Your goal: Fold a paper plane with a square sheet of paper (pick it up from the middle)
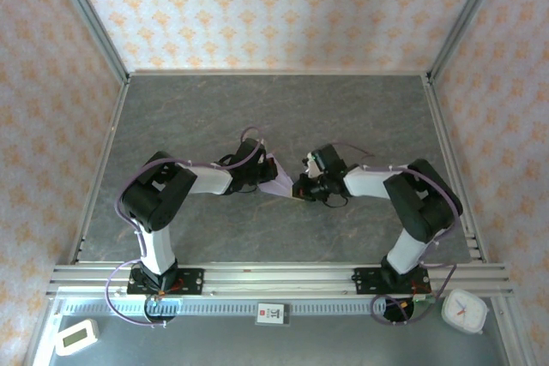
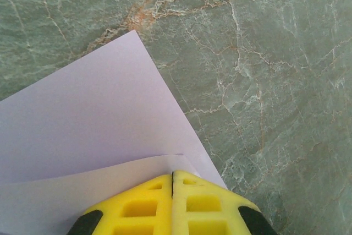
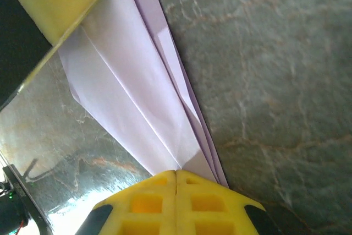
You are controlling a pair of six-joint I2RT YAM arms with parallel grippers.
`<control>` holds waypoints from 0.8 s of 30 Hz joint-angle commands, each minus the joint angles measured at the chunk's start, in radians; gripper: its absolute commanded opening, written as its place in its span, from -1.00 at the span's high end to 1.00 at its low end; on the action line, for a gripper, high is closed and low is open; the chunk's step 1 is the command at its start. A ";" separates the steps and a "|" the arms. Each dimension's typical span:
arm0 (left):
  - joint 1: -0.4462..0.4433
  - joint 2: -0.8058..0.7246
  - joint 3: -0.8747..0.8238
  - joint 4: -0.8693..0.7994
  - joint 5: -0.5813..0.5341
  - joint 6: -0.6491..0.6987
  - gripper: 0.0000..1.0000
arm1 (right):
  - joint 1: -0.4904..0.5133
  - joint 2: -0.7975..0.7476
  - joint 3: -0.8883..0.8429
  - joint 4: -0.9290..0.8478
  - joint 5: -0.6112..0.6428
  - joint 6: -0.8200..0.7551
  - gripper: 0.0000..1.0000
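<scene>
Claws two, left claw (image 2: 172, 174), right claw (image 3: 176, 173), both clamped on one lavender paper plane (image 3: 137, 97)

Overhead light: soft, even, faintly hazy.
Glare: bright sheen on the counter (image 3: 71, 202), lower left of the right wrist view.
Focus: stone veins sharp; near foreground soft.

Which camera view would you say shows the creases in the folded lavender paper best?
The right wrist view: the folded lavender paper is seen close up, with its long creases and stacked layers clear. The left wrist view shows two smooth overlapping layers ending in a corner. The top external view gives just a small, distant sliver.
</scene>
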 commanded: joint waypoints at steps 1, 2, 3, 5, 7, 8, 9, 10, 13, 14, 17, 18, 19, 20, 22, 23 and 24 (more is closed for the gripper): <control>0.011 0.040 -0.050 -0.115 -0.077 0.027 1.00 | -0.019 0.005 -0.104 -0.095 0.055 0.040 1.00; 0.010 0.040 -0.051 -0.113 -0.077 0.026 1.00 | -0.030 0.001 -0.127 -0.081 0.055 0.058 1.00; 0.010 0.039 -0.053 -0.114 -0.077 0.027 1.00 | -0.038 -0.004 -0.143 -0.073 0.059 0.074 1.00; 0.009 0.037 -0.056 -0.111 -0.078 0.027 1.00 | -0.059 -0.018 -0.169 -0.071 0.073 0.106 1.00; 0.010 0.038 -0.057 -0.112 -0.080 0.026 1.00 | -0.076 -0.031 -0.180 -0.088 0.093 0.134 1.00; 0.010 0.038 -0.057 -0.112 -0.081 0.027 1.00 | -0.085 -0.037 -0.186 -0.101 0.105 0.145 1.00; 0.010 0.038 -0.059 -0.112 -0.082 0.028 1.00 | -0.091 -0.044 -0.189 -0.113 0.114 0.153 1.00; 0.010 0.038 -0.059 -0.112 -0.084 0.028 1.00 | -0.098 -0.053 -0.193 -0.128 0.123 0.160 1.00; 0.011 0.037 -0.064 -0.107 -0.084 0.026 1.00 | -0.123 -0.100 -0.207 -0.155 0.129 0.180 1.00; 0.010 0.036 -0.066 -0.105 -0.083 0.023 1.00 | -0.130 -0.118 -0.209 -0.162 0.125 0.184 1.00; 0.009 0.032 -0.071 -0.101 -0.081 0.021 1.00 | -0.138 -0.171 -0.178 -0.194 0.116 0.180 1.00; 0.009 0.032 -0.072 -0.103 -0.080 0.020 1.00 | -0.139 -0.184 -0.162 -0.197 0.104 0.180 1.00; 0.010 0.031 -0.072 -0.101 -0.080 0.021 1.00 | -0.137 -0.199 -0.143 -0.199 0.090 0.179 1.00; 0.010 0.030 -0.072 -0.104 -0.078 0.021 1.00 | -0.136 -0.210 -0.123 -0.196 0.076 0.176 1.00; 0.010 0.028 -0.073 -0.105 -0.078 0.022 1.00 | -0.135 -0.216 -0.076 -0.191 0.050 0.174 1.00; 0.010 0.026 -0.074 -0.104 -0.077 0.022 1.00 | -0.131 -0.211 -0.051 -0.180 0.030 0.172 1.00; 0.010 0.025 -0.076 -0.104 -0.077 0.022 1.00 | -0.124 -0.204 -0.029 -0.169 0.019 0.174 1.00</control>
